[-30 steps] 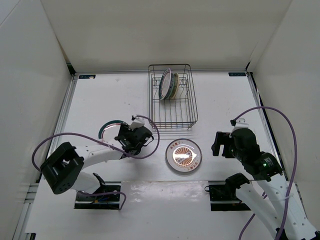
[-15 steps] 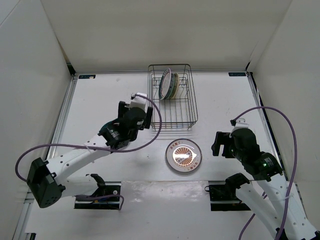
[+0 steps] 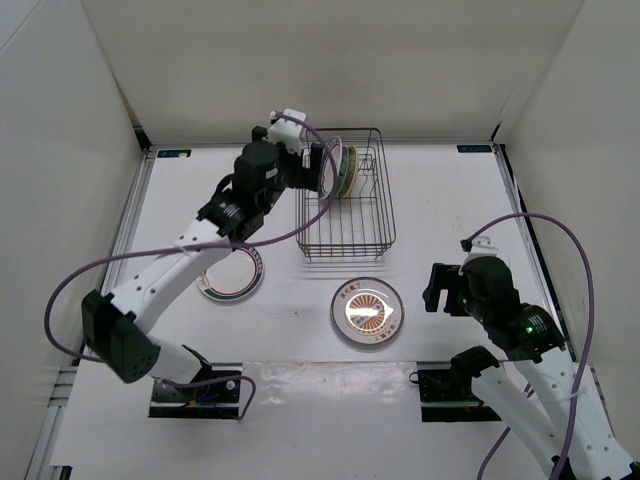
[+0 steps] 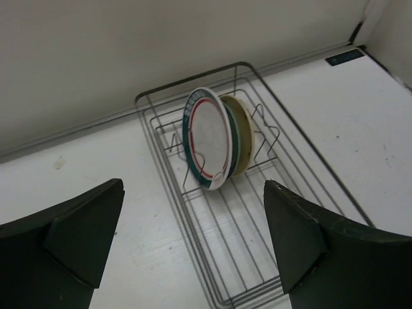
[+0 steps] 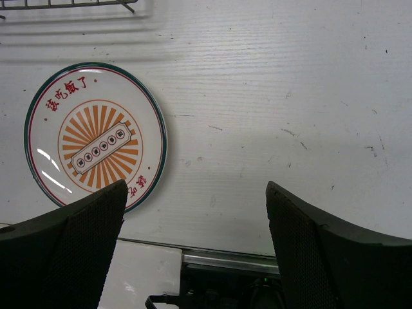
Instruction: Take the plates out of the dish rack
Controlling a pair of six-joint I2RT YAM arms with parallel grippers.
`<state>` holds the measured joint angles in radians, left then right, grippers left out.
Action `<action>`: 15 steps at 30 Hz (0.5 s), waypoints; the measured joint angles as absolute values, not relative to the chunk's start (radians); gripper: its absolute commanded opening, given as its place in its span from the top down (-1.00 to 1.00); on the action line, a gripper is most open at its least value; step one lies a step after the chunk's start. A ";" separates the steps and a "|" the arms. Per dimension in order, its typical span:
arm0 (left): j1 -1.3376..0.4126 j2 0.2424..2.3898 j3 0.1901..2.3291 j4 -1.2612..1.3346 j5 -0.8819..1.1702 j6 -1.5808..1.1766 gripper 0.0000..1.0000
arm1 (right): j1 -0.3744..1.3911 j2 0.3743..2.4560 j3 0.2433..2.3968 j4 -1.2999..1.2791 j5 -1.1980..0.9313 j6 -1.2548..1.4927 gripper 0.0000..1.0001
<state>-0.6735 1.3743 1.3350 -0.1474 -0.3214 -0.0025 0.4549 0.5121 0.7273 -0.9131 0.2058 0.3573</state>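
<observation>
Top external view: the left pincer (image 3: 322, 168) hovers at the far left corner of the dish rack (image 3: 350, 228), which stands on the white table (image 3: 450, 200). Its jaws are spread wide and hold nothing. In the left wrist view, 3 plates stand on edge between the rack's prongs, just ahead of this pincer (image 4: 193, 193) and framed between its 2 fingers (image 4: 77, 232). The nearest one is a white plate with a dark green rim (image 4: 209, 138). A green plate and a yellowish plate (image 4: 243, 135) lean close behind it, mostly hidden. The rest of the rack (image 4: 212, 257) beneath the pincer holds no dishes.

Well behind the left pincer, a green-rimmed plate (image 3: 238, 283) lies flat on the table, partly covered by the left arm.

The right pincer (image 3: 437, 285) hangs well apart from the rack, with its jaws also released and nothing in them. In the right wrist view, the sunburst plate (image 5: 95, 145) lies flat on the table, ahead and to the left of this pincer (image 5: 196, 187). The rack's near edge (image 5: 64, 5) shows beyond the plate.
</observation>
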 measured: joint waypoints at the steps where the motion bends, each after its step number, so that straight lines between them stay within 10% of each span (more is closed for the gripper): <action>1: -0.661 1.412 1.367 -0.147 -0.284 -0.006 -1.00 | 0.455 0.512 0.727 -0.913 0.206 0.357 -0.79; 15: -0.500 1.774 1.636 -0.142 0.061 -0.110 -1.00 | 0.455 0.513 0.727 -0.910 0.206 0.357 -0.79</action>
